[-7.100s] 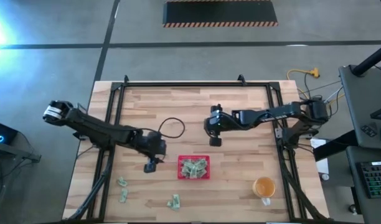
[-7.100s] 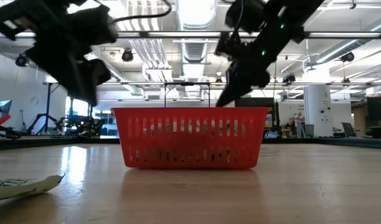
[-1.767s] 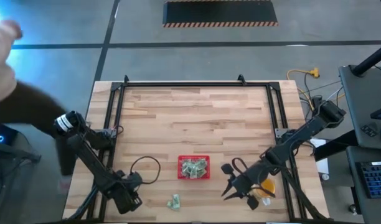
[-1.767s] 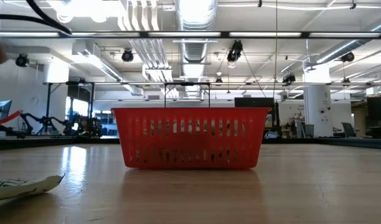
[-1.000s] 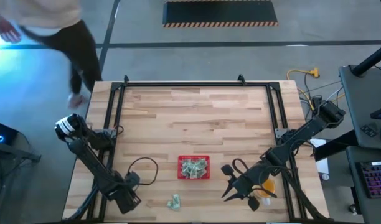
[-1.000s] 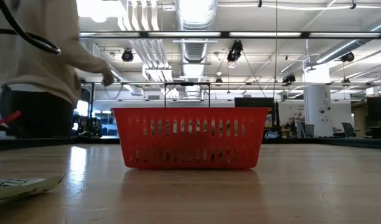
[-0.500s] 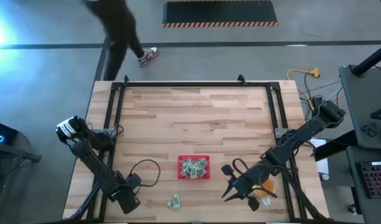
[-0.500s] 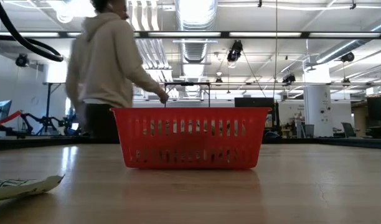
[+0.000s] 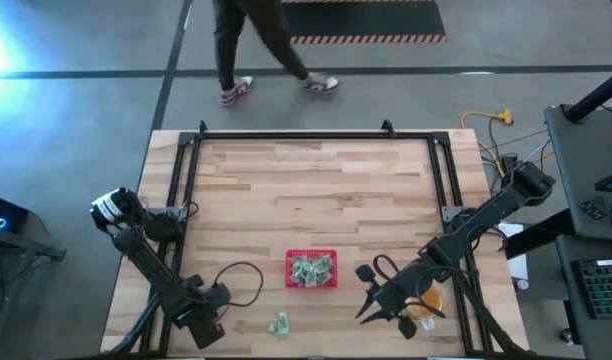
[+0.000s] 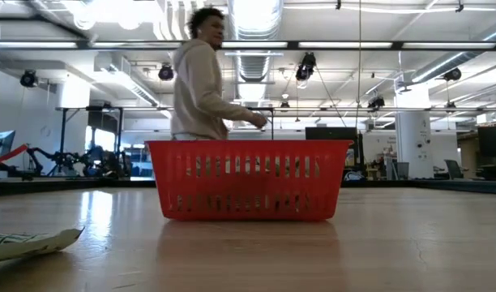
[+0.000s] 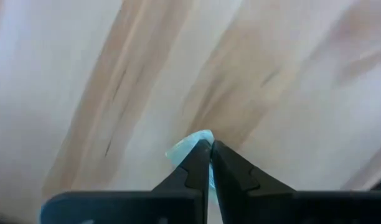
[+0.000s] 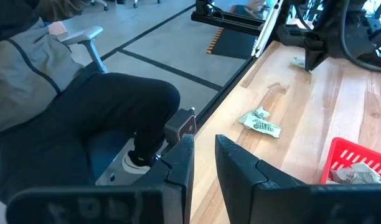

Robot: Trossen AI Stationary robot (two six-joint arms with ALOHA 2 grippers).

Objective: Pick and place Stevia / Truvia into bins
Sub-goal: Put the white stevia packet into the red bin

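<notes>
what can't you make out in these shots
- High view: the sachet under the left tool is hidden by the arm.
- Left wrist view: only a pale corner of that sachet shows past the shut fingers.
- Low view: the red tray wall hides its contents.
- High view: sachet print is too small.

table [image 9: 316, 190]: wood | on it: red tray [image 9: 311, 270], loose sachet [image 9: 279, 324], orange cup [image 9: 427, 297]

A person in a pale hooded top [image 10: 201, 81] is walking past the far side of the wooden table [image 9: 316, 190], an orange cup [image 9: 427, 299] is sitting near its right front corner, and a yellow cable [image 9: 486, 118] is lying on the floor beyond.
</notes>
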